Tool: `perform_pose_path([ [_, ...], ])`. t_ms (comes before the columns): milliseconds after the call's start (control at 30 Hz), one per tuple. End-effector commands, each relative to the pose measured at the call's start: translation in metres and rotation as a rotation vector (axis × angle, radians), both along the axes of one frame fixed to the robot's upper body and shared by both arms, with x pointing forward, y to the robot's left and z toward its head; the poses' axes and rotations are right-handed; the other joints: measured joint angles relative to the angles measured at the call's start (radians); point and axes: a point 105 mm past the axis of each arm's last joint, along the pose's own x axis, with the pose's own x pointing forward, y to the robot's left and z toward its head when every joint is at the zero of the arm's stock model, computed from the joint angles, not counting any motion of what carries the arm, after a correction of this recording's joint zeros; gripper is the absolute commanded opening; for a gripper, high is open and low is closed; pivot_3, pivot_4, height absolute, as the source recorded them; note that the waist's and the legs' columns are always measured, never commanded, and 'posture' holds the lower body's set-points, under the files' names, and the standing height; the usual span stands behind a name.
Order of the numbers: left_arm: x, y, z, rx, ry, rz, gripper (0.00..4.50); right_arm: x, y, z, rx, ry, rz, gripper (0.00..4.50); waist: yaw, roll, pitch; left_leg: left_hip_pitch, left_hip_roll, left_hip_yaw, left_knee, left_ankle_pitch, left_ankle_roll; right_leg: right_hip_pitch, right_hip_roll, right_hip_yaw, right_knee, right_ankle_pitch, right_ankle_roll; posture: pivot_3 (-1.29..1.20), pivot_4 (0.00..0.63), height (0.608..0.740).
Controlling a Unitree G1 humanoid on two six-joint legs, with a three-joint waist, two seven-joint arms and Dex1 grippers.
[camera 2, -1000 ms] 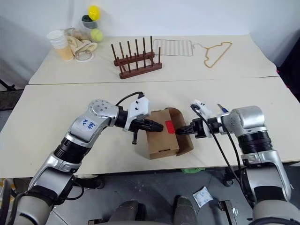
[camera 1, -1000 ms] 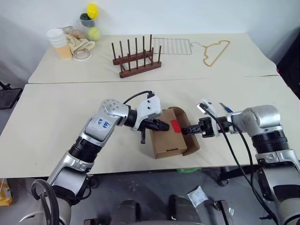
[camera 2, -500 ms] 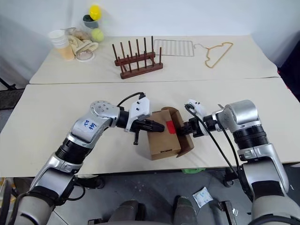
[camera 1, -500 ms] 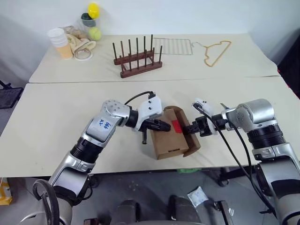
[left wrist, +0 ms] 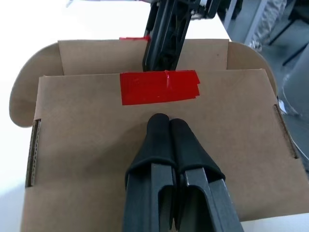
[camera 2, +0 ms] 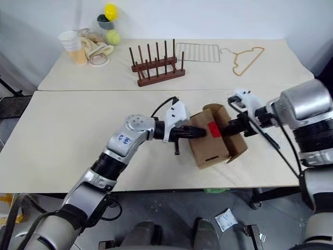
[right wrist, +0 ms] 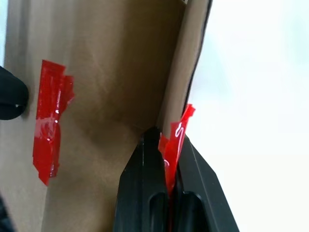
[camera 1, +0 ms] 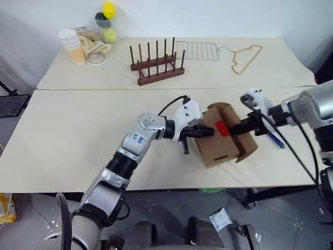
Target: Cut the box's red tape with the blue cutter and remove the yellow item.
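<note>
The box's [camera 1: 221, 138] interior was hidden behind its flaps; contents could not be determined. The blue cutter [camera 1: 274, 139] lay partly masked by the right arm's cable. Right gripper [right wrist: 164, 145] fingers were in view at the box flap.

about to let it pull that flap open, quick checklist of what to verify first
1. Red tape strip cut at the seam: ok, halves sit on separate flaps.
2. Right gripper jaws shut on the small brown cardboard box's outer flap edge, over a tape piece: ok.
3. Left gripper jaws shut, tips pressed on the box face beside the tape: ok.
4. Slim dark-blue pen-like cutter lying on the cream table, out of the way: ok.
5. Yellow item inside: cannot tell.
</note>
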Motion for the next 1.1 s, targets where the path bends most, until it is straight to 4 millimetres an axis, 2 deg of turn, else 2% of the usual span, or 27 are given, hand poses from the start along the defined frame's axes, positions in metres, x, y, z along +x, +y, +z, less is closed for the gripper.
perform_pose_path([
  [33,0.005,-0.007,0.008,-0.022,-0.034,0.018,0.00,-0.007,0.011,0.021,0.003,-0.051,0.082,0.01,-0.001,0.000,0.000,0.000,0.000,0.000,0.000,0.000,0.000,0.000,0.000,0.000,0.000,0.000,0.000,0.00,0.150,0.740],
  [167,0.009,-0.017,0.013,-0.054,-0.054,0.030,0.00,-0.012,0.012,0.034,-0.060,-0.084,0.100,0.01,0.000,0.000,0.000,0.000,0.000,0.000,0.000,0.000,0.000,0.000,0.000,0.000,0.000,0.000,0.000,0.00,0.150,0.740],
  [400,0.005,-0.028,0.008,-0.071,-0.022,0.035,0.00,-0.004,-0.001,0.036,-0.283,-0.174,0.128,0.01,0.002,0.000,0.000,-0.001,0.000,0.000,0.000,0.000,0.000,-0.001,0.000,0.000,-0.001,0.000,0.000,0.00,0.150,0.740],
  [533,0.001,-0.026,0.001,-0.061,0.003,0.030,0.00,-0.001,-0.002,0.040,-0.352,-0.211,0.158,0.01,-0.002,0.000,0.000,-0.001,0.000,0.000,0.000,0.000,0.000,-0.001,0.000,0.000,-0.001,0.000,0.000,0.00,0.150,0.740],
  [833,0.006,0.000,-0.019,0.039,0.008,0.069,0.00,-0.014,0.024,0.051,-0.369,-0.264,0.236,0.01,0.000,0.000,0.000,-0.001,0.000,-0.001,0.000,0.000,0.000,-0.001,0.000,0.000,-0.001,0.000,0.000,0.00,0.150,0.740],
  [1100,0.007,0.003,-0.020,0.039,0.023,0.078,0.00,-0.024,0.030,0.047,-0.349,-0.261,0.241,0.01,0.002,0.000,0.000,-0.003,0.000,-0.004,0.003,0.000,0.000,-0.001,0.000,-0.001,0.000,0.000,0.000,0.00,0.150,0.740],
])
